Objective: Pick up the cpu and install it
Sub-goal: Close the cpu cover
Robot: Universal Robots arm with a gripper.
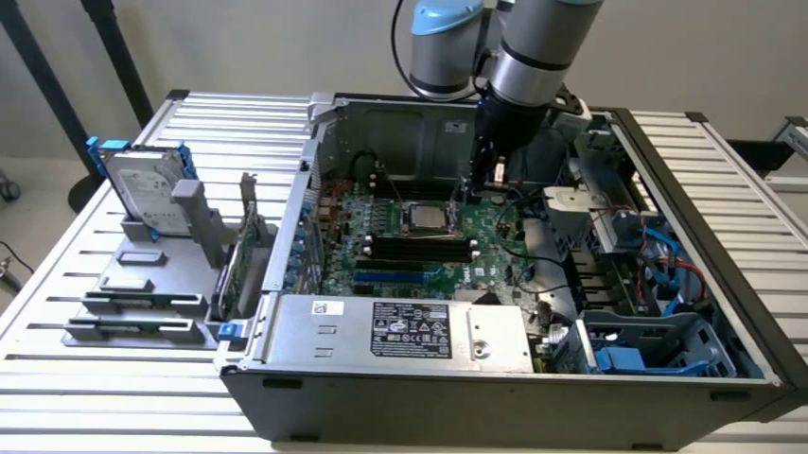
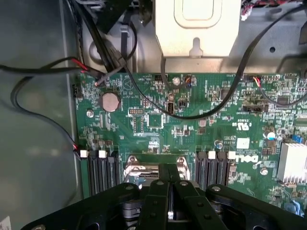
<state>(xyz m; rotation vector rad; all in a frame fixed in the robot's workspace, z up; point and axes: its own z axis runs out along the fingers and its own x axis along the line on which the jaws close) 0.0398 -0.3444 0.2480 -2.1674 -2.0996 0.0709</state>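
Grey arm near vertical, reaching down into open case | gripper fingers pressed together, near motherboard | cpu in socket, at gripper's eight o'clock in exterior view

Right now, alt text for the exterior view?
The arm reaches down into an open PC case, its shut gripper low over the motherboard, beside the cpu seated on it. On the exterior view's left, a hard drive stands in a grey tray on the slatted table.
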